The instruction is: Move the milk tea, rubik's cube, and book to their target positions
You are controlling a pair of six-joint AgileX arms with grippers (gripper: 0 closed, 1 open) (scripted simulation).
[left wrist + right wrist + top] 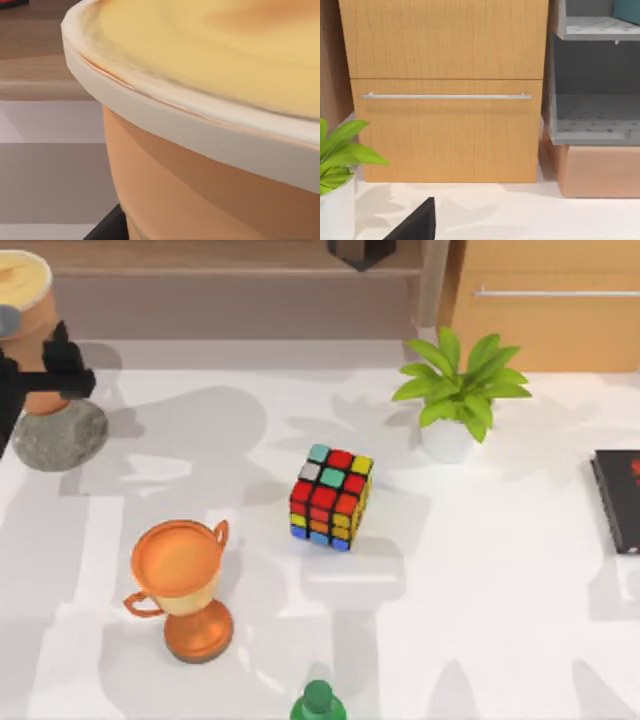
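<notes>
The left gripper (45,375) has its dark fingers clamped around the milk tea (30,300), held between the jaws over a grey stone (58,435) at the table's far left; the rubik's cube (331,497) sits mid-table, well apart from the jaws, beside a potted plant (458,390); I cannot tell how the right gripper's jaws stand.

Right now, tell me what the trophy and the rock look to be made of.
Trophy: looks like polished copper-toned metal, judging by its smooth orange sheen, though glossy plastic is possible. Rock: seems rough grey stone, with a speckled matte surface.
</notes>
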